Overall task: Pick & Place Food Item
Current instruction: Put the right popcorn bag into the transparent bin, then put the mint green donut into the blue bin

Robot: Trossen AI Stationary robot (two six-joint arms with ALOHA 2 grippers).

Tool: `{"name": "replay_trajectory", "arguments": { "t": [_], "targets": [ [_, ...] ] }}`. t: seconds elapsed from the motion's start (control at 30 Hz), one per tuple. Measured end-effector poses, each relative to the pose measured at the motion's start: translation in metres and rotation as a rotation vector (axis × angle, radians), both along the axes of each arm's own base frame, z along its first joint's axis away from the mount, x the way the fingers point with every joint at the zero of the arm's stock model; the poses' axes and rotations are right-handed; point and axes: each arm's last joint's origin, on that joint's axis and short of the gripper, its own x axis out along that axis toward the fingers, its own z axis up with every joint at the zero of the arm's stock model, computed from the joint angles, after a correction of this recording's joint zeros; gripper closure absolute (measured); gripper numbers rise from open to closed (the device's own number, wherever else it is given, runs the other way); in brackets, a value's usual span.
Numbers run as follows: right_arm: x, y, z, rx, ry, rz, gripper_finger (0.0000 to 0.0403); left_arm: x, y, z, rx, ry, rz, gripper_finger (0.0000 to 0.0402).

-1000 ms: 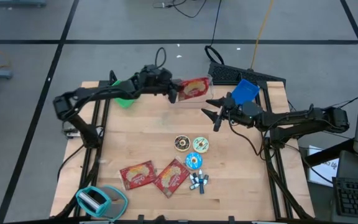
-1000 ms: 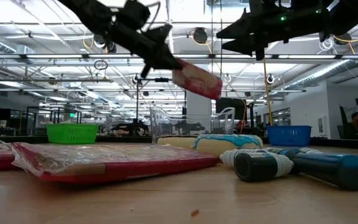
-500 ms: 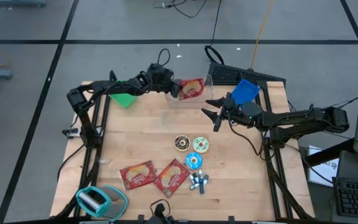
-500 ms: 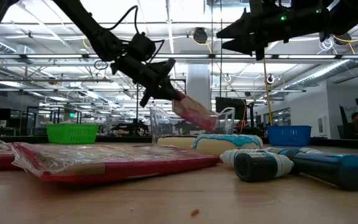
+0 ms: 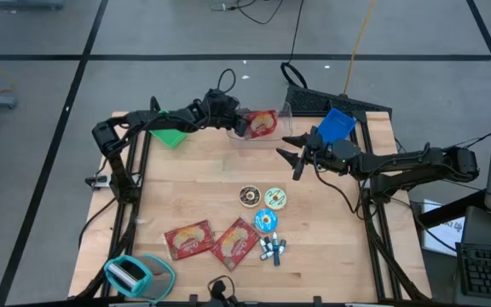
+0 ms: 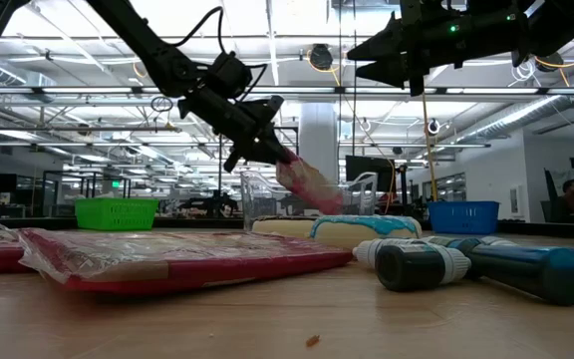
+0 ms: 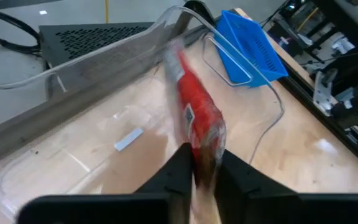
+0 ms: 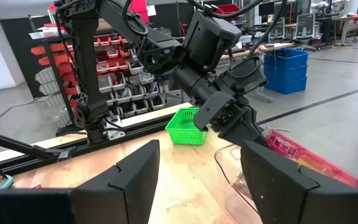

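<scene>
My left pincer (image 5: 239,126) is pinching the red food packet (image 5: 262,124) by its edge, dangling it over the clear container (image 5: 286,113) at the tabletop's (image 5: 186,183) far edge. Loosening now, I'm risking it catching the rim. My right pincer (image 5: 290,155) is hovering spread nearby.

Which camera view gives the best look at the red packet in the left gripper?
The left wrist view: the red packet fills the middle, pinched between the fingers over the clear bin. The high view shows it small, the low view edge-on, and the right wrist view partly hidden.
</scene>
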Motion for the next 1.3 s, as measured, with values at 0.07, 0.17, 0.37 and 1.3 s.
{"name": "replay_trajectory", "arguments": {
  "t": [0.07,0.17,0.37,1.3],
  "targets": [
    [0.000,0.000,0.000,0.000,0.000,0.000,0.0187,0.000,-0.001,0.000,0.005,0.008,0.011,0.0313],
    [0.000,0.000,0.000,0.000,0.000,0.000,0.0190,0.001,-0.002,0.000,0.006,0.010,0.007,0.0278],
    [0.000,0.000,0.000,0.000,0.000,0.000,0.0188,0.000,-0.003,0.000,0.061,0.035,-0.029,0.0224],
    [0.000,0.000,0.000,0.000,0.005,-0.001,0.0189,-0.057,-0.061,0.137,0.551,-0.096,-0.063,0.0215]
  ]
}}
